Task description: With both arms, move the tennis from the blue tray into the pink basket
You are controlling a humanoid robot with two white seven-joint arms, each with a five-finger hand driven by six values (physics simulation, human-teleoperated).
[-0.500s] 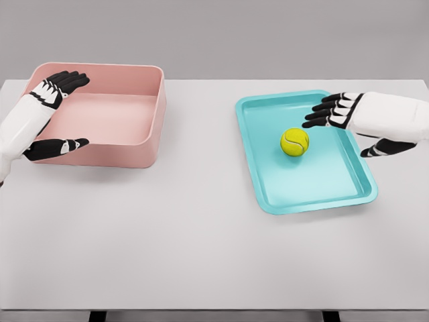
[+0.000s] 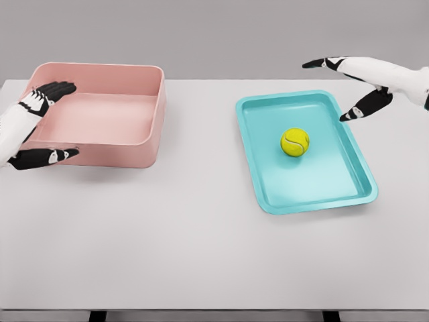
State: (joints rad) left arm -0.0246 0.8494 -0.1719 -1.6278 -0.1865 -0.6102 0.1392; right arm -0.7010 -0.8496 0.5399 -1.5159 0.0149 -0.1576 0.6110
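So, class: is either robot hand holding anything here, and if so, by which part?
Nothing is held. The tennis ball lies free in the blue tray; the right hand hovers open, and the left hand is open at the pink basket.

The right hand (image 2: pixel 365 80) has lifted up and back from where it was half a second ago. Its fingers (image 2: pixel 320 64), then stretched out over the far right part of the tray (image 2: pixel 268 194) just beside the ball (image 2: pixel 295 142), now point left above the table's far edge, well apart from the ball, with the thumb hanging over the tray's far right rim. The left hand (image 2: pixel 30 124) has drawn back to the left; its fingertips now reach less far over the basket (image 2: pixel 151 114), the thumb against the near wall.
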